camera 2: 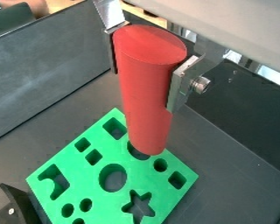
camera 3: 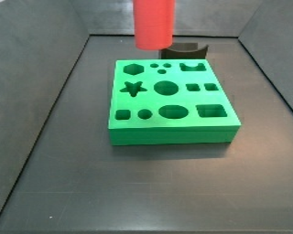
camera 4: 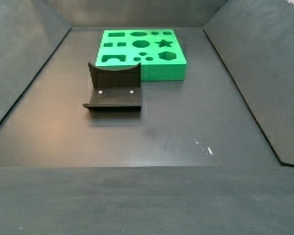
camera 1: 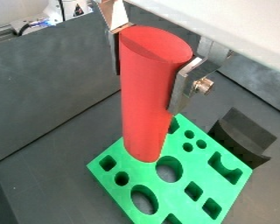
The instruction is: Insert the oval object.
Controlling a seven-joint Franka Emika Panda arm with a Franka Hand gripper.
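The oval object, a tall smooth red peg (camera 1: 146, 96), hangs upright in my gripper (camera 1: 152, 74). The silver fingers (camera 1: 187, 80) are shut on its upper sides, as both wrist views show (camera 2: 149, 74). The peg (camera 2: 147, 87) is above the green block (camera 2: 101, 179), with its lower end over the block's holes. In a side view the peg (camera 3: 154, 23) hangs over the far edge of the block (camera 3: 171, 132), clear of its top; the gripper is above the frame there. An oval hole (camera 3: 171, 112) lies in the block's near row. Another side view shows the block (camera 4: 143, 69) without the peg.
The dark fixture (camera 4: 113, 89) stands on the floor beside the block; it also shows behind the block (camera 3: 186, 50) and in a wrist view (camera 1: 243, 137). Dark walls (camera 3: 63, 82) ring the floor. The block has several other holes, among them a star (camera 3: 133, 90).
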